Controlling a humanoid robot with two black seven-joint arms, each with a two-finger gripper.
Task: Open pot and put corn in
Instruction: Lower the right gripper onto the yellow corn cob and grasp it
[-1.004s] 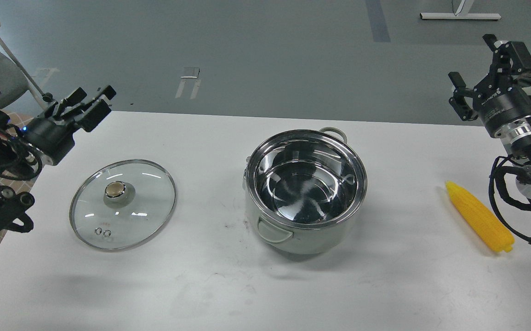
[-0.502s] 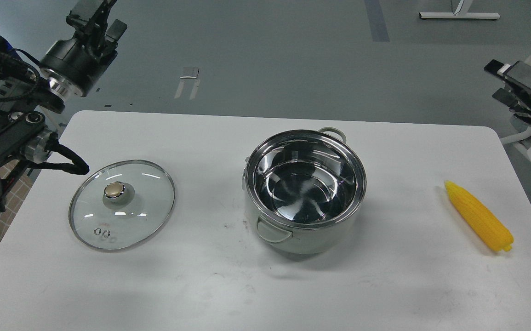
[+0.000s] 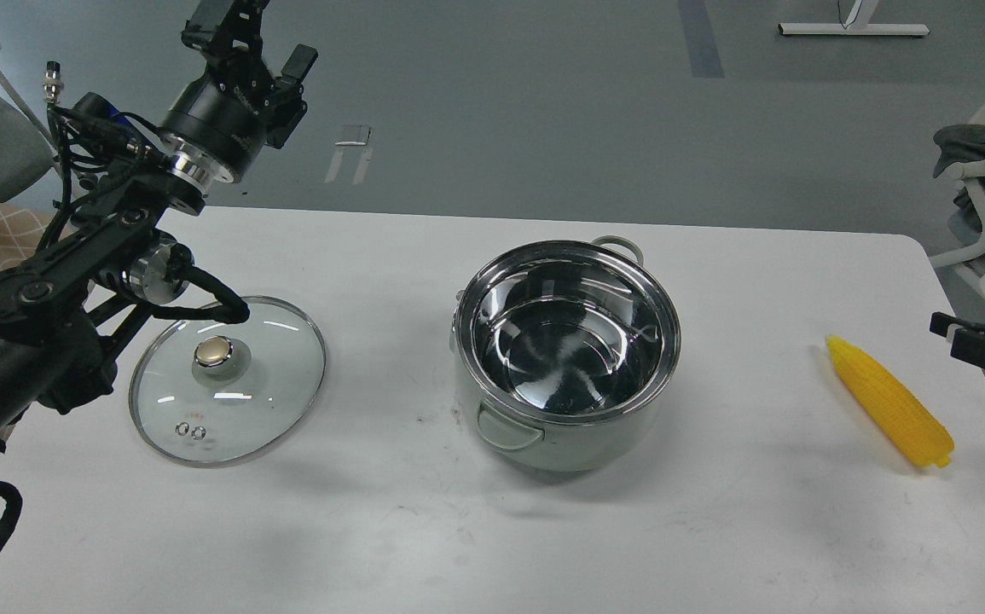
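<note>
Left hand is sitting raised at the upper left, fingers spread and released, gripping nothing. Right hand is poking in at the right edge, only dark bits visible; it's released, gripping nothing.

Below the left hand and toward me, one glass lid is lying flat on the white worktop, brass-coloured knob up; part of the left arm is crossing over its far-left rim.

Further right of the left hand, one pot is standing open: shiny steel, mirror-like inside, nothing in it, two pale grey loop handles, one near and one far.

One corn is lying just beside the right hand, to its left and slightly nearer me, not touching it. Bright yellow, tapered, tip pointing away from me, well apart from the pot.
</note>
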